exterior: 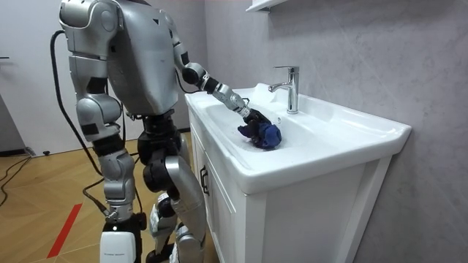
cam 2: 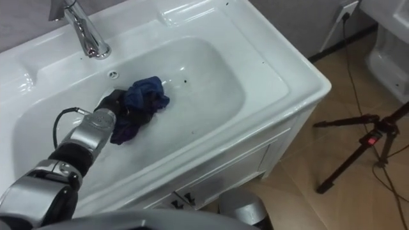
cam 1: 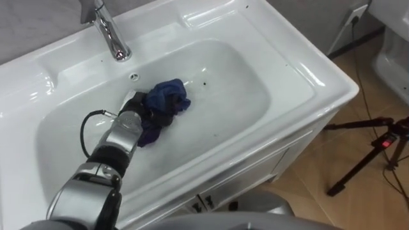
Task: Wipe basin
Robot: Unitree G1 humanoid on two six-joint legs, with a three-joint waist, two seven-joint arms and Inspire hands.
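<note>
White and shiny, the basin (cam 1: 291,61) sits on top of a white cabinet (exterior: 219,215) by a grey wall. A silver tap (cam 1: 112,35) stands at the back of it, and a small round hole (cam 1: 134,76) sits in the basin wall just below the tap.

The robot stands right at the front of the cabinet and leans its top half a little toward the basin. Its left arm goes out over the rim and down into the bowl. The left hand (cam 1: 135,106) is dark and rests low inside the bowl, on the robot's left side of it, near the small hole.

A dark blue cloth (cam 1: 167,97) lies all bunched up in the bottom of the bowl. It touches the left hand and covers the front of it, so I cannot tell if the hand is open or closed on the cloth. A darker bit of the cloth hangs down beside the wrist.

In the room view the right hand (exterior: 118,226) hangs low by the robot's side, away from the basin, and I cannot tell if it is open or closed.

A black tripod (cam 1: 374,150) stands on the brown wood floor (cam 1: 358,198) to the robot's right of the cabinet
</note>
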